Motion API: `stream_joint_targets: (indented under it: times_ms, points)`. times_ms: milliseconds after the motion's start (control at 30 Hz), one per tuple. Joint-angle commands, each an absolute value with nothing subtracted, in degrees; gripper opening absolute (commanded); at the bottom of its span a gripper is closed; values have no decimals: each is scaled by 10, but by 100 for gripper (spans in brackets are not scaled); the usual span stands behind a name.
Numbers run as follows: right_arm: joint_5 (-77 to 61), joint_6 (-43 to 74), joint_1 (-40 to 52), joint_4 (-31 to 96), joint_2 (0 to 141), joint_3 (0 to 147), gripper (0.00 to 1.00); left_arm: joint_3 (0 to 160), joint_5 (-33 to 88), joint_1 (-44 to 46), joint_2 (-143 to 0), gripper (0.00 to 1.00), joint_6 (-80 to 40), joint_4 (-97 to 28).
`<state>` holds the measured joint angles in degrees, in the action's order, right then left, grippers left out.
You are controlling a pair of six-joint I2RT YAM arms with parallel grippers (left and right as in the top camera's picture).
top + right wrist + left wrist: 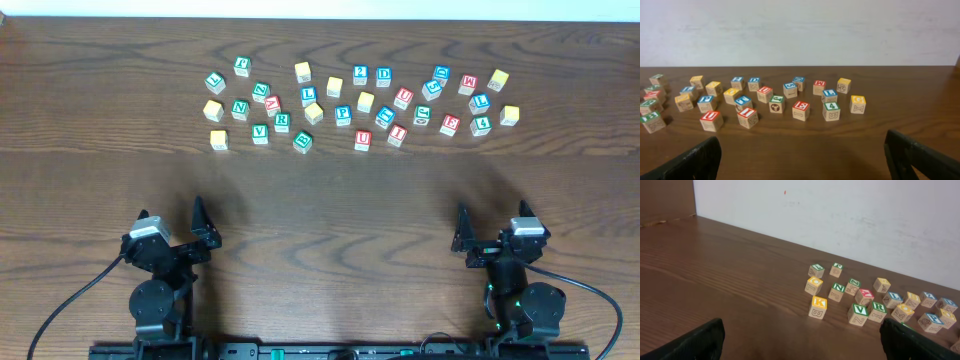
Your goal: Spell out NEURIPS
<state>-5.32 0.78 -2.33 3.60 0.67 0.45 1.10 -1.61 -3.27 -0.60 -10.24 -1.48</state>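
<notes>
Many small light-wood letter cubes lie scattered across the far half of the table. Among them I read a green N (239, 108) (837, 291), a green R (282, 122) (878, 311), a blue P (343, 115), a red U (362, 140) (711, 120), a red I (397, 134) (748, 117) and a red E (449, 124) (801, 110). Several yellow-faced cubes (213, 109) lie among them. My left gripper (172, 222) (800, 340) and right gripper (493, 225) (802, 157) are raised at the near edge, well short of the cubes. Both are open and hold nothing.
Other cubes show a green V (858, 313), a yellow K (818, 306) and a green 4 (831, 111). A white wall (800, 30) rises behind the table's far edge. Bare brown wood (330, 210) stretches between the cubes and my arms.
</notes>
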Motion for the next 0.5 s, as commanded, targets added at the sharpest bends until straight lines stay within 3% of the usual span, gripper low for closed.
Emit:
stream_joint_targets:
  times_ms: [0, 467]
  points:
    - [-35, 1, -26, 37, 5, 3, 99, 2, -22, -33, -3, 98, -95, -40]
    - [-36, 2, -26, 29, 5, 3, 99, 7, -21, -33, -3, 98, -87, -23]
